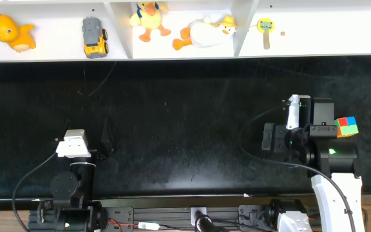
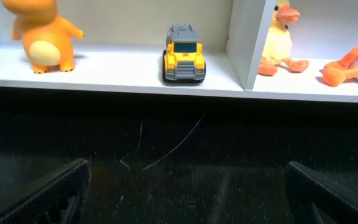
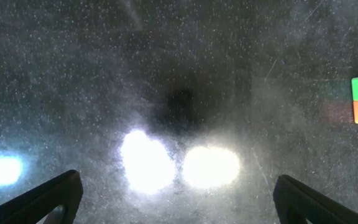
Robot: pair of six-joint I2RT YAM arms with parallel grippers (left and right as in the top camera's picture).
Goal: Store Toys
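the colour cube (image 1: 346, 126) lies on the worktop (image 1: 172, 129) just beside the right end effector (image 3: 176, 186) (spread wide, empty); likely light, rigid and slick, it is best pinched across two opposite flat faces.

**Two black arms with white trim**

The left arm (image 1: 76, 183) is black, with a round joint housing and a boxy white camera block (image 1: 74, 143) on its wrist. A thin black cable (image 1: 26, 175) curves away from it. The right arm (image 1: 314, 145) is black and blocky. It carries a small green light (image 1: 332, 152), a narrow white piece (image 1: 294, 111) near the wrist and a glossy white link (image 1: 332, 193) lower down. A second black cable (image 1: 245, 129) arcs beside it. The left pincer (image 2: 186, 167) has dark fingers (image 2: 55, 193) with a finely textured surface. The right pincer (image 3: 176, 180) has dark, wedge-shaped fingers (image 3: 42, 199).
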